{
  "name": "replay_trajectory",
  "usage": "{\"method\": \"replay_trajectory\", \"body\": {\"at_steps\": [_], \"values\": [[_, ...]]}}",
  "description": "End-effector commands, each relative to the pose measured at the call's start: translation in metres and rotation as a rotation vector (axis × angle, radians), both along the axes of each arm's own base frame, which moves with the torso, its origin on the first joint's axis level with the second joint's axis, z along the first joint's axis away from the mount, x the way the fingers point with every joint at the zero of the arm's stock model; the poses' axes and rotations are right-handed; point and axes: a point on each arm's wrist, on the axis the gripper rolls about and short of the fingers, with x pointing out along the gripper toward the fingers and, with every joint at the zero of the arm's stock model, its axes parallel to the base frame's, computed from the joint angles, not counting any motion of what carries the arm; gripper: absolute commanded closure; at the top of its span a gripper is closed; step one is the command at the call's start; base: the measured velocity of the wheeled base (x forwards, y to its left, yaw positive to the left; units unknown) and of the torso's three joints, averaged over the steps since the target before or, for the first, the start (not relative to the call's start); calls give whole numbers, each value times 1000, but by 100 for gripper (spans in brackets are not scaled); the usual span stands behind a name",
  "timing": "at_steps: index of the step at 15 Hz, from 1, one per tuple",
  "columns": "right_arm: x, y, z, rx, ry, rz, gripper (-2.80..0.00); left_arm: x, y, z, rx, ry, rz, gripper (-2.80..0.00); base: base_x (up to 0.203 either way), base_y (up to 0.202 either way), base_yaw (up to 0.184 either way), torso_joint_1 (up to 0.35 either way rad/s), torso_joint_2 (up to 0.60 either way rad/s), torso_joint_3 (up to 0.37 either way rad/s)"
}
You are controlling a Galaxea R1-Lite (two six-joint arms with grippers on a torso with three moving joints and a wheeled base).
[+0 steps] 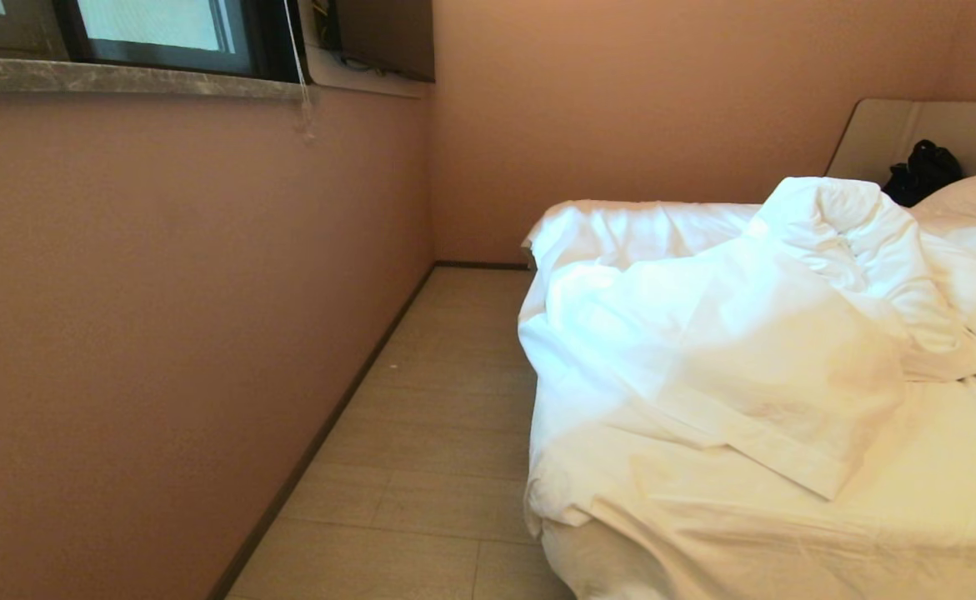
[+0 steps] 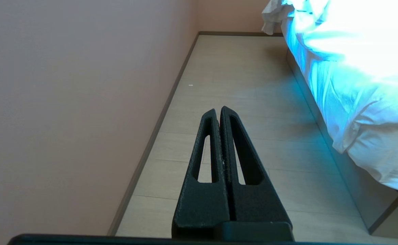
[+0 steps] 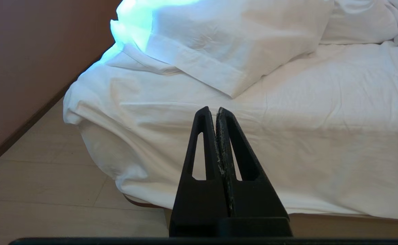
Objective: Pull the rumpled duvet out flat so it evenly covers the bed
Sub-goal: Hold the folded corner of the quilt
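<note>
White duvet (image 1: pixel 746 333) lies heaped on the bed (image 3: pixel 321 112) ahead of both closed, empty jaws, so all the spreading remains undone.

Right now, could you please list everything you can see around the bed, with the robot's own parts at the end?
duvet: one, white, bunched in a heap across the bed's middle.
bed: one, white sheet, against the far wall at the view's right.
pillow: one, white, at the bed's head.
black bag: one, against the beige headboard.
window: one, dark frame, high in the left wall, cord hanging.
floor: pale planks, between wall and bed.
left gripper: black, jaws together, over the floor.
right gripper: black, jaws together, before the bed's near edge.
</note>
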Motion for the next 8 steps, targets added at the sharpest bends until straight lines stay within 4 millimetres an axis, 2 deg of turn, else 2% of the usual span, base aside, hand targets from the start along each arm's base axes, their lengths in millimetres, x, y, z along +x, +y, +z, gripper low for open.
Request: {"method": "replay_trajectory", "body": {"at_steps": [1, 6, 8], "values": [[0, 0, 0, 0, 0, 0, 0, 0, 0, 0, 0, 0, 0, 0, 0, 0, 0, 0, 0, 0], [0, 0, 0, -2, -2, 0, 0, 0, 0, 0, 0, -1, 0, 0, 0, 0, 0, 0, 0, 0], [0, 0, 0, -2, -2, 0, 0, 0, 0, 0, 0, 0, 0, 0, 4, -85, 10, 3, 2, 3]]}}
